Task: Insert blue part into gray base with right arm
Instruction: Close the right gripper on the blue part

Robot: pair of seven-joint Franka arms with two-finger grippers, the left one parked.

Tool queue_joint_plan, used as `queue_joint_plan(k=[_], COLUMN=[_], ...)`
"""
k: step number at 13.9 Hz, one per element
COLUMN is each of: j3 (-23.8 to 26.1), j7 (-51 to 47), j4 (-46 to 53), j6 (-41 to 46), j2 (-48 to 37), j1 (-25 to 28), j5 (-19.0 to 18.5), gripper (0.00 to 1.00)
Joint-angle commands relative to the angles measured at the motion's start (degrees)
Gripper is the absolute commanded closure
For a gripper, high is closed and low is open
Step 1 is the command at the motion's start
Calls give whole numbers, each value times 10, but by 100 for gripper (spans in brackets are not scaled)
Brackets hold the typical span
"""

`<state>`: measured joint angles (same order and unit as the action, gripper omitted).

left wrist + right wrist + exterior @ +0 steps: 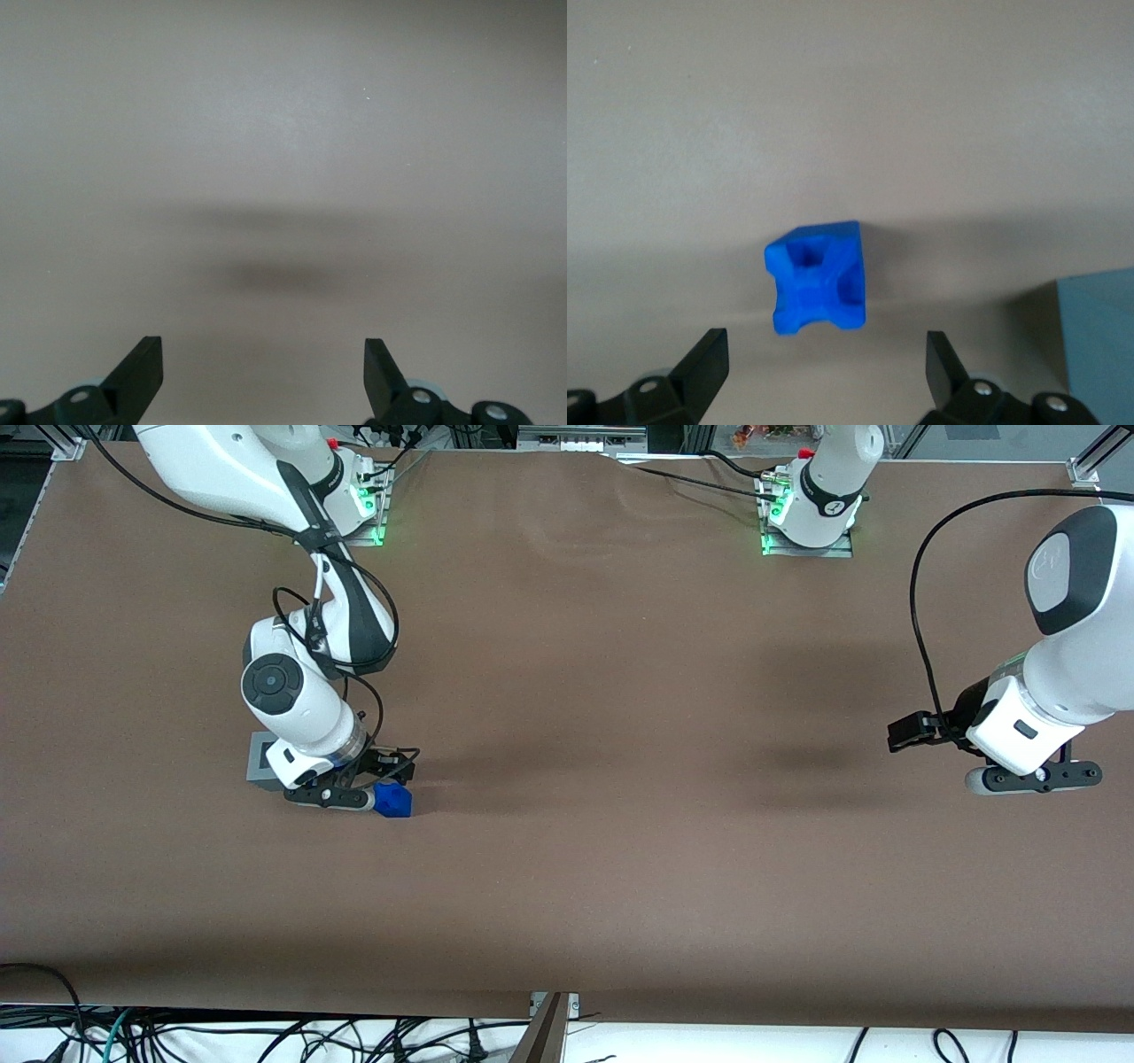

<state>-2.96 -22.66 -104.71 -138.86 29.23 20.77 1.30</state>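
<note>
1. gripper (819,372) — right arm's, low over the table at the working arm's end. fingers (704,359) spread wide, nothing between them; wrist view shows both tips well apart with bare table in the gap.
2. blue part (818,279) lies on the table just ahead of the open fingers, roughly centred on the gap but not yet between the tips. no contact seen. in the front view the blue part (392,800) sits right beside the gripper (354,790), touching or nearly so as seen from there — cannot tell which.
3. part rests with a recessed, knobbly face toward the wrist camera; it looks slightly skewed relative to the finger line.
4. gray base (263,760) stands on the table close by, partly hidden under the right arm (297,708) in the front view; one corner of the gray base (1101,341) shows in the wrist view, beside the part and apart from it.
5. progress, judged: early. part not grasped, not lifted, recess empty as far as visible. left to do — close on the part, lift, carry over to the base, align with the square recess, press in.
6. table (620,691) otherwise plain brown.
</note>
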Motion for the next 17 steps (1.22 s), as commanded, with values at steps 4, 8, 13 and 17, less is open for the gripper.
queue_joint_plan(k=[4, 8, 13, 17], j3=[3, 3, 2, -1], j7=[4, 6, 28, 70], j4=[42, 48, 48, 107], j6=[-31, -30, -25, 124], j2=[50, 56, 52, 25], j1=[-4, -4, -6, -18], j5=[-2, -2, -2, -2], gripper=[6, 36, 69, 70])
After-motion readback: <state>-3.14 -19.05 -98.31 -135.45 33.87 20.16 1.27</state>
